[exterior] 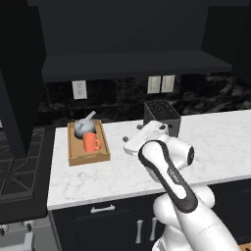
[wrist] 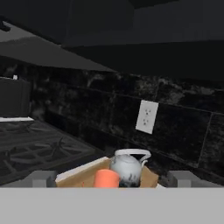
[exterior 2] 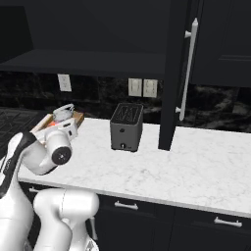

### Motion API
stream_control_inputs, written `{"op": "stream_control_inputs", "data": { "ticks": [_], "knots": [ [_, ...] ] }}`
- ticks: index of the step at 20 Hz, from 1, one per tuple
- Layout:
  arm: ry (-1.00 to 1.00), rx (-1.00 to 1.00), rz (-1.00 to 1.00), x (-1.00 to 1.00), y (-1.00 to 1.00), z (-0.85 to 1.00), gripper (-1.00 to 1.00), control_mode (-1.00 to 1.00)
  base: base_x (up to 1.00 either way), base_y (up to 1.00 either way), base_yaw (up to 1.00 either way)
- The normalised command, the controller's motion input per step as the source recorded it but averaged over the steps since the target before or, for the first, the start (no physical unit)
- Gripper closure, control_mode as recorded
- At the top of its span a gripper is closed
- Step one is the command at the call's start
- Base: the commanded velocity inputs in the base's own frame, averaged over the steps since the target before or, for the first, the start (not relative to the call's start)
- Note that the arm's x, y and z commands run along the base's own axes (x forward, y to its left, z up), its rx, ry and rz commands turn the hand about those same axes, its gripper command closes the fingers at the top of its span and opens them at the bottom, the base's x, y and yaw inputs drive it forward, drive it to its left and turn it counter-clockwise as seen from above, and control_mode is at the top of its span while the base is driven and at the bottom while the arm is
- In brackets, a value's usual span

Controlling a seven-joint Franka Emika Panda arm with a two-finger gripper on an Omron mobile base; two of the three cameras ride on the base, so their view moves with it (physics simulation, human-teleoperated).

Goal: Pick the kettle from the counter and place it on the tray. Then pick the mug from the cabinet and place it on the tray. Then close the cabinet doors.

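Judging by how things lie, two steps are done: the kettle [exterior: 84, 125] and the orange-red mug [exterior: 91, 142] both sit in the wooden tray [exterior: 75, 156] on the counter [exterior: 206, 142], mug just in front of kettle. Closing the cabinet doors is left; the right door [exterior 2: 171, 73] stands swung out over the counter. The hand [wrist: 112, 178] is spread wide and empty, facing the tray. From the right base view the door's bar handle [exterior 2: 187, 68] shows; the left base view shows the tray's contents plainly, beside the toaster [exterior: 161, 116].
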Motion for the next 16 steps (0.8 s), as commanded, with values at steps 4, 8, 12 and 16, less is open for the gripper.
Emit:
{"op": "stream_control_inputs", "data": {
  "ticks": [4, 8, 12, 16],
  "knots": [
    [0.00, 0.00, -0.19, -0.58, -0.55, 0.53, -1.00, -1.00, 0.00, 0.00, 0.00],
    [0.00, 0.00, -0.17, -0.61, -0.57, 0.48, -1.00, -1.00, 0.00, 0.00, 0.00],
    [0.00, 0.00, -0.15, -0.58, -0.60, 0.41, -1.00, -1.00, 0.00, 0.00, 0.00],
    [0.00, 0.00, -0.12, -0.45, -0.61, 0.15, -1.00, -1.00, 0.00, 0.00, 0.00]
  ]
}}
